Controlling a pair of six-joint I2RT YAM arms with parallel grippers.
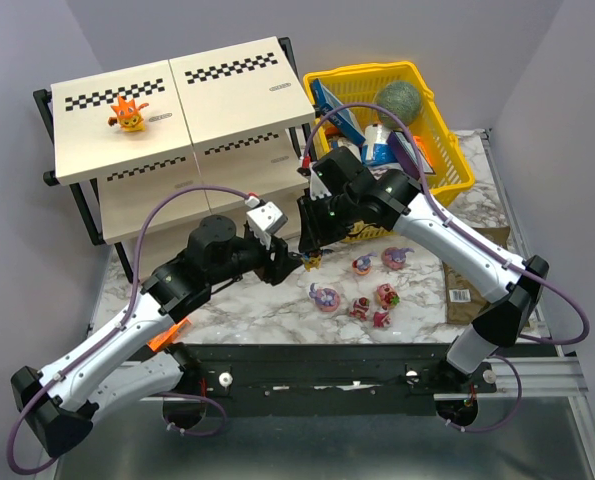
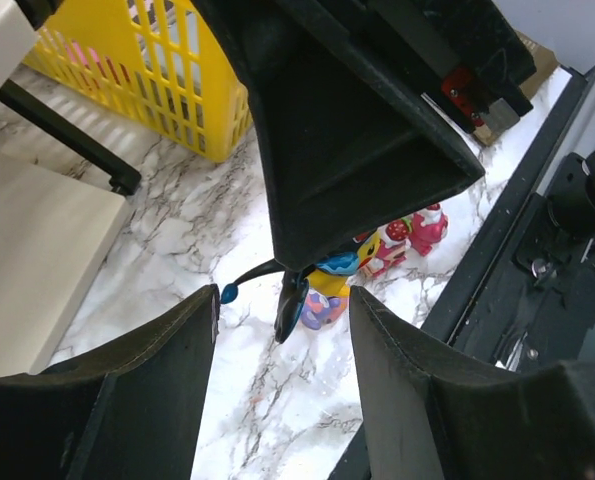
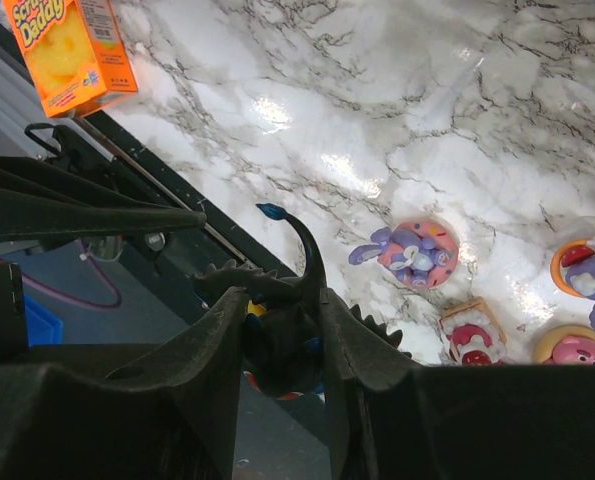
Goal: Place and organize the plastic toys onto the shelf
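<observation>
Right end effector [image 3: 282,322] clamps winged toy [image 3: 277,348]; left end effector [image 2: 285,300] flanks; basket [image 1: 362,72] beyond.

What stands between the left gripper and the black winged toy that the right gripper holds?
Nothing visible does. The black winged toy hangs from the right gripper, straight ahead of the left gripper, whose fingers stand open on either side of a free gap. Only the right gripper's own fingers clamp the toy from above.
</observation>
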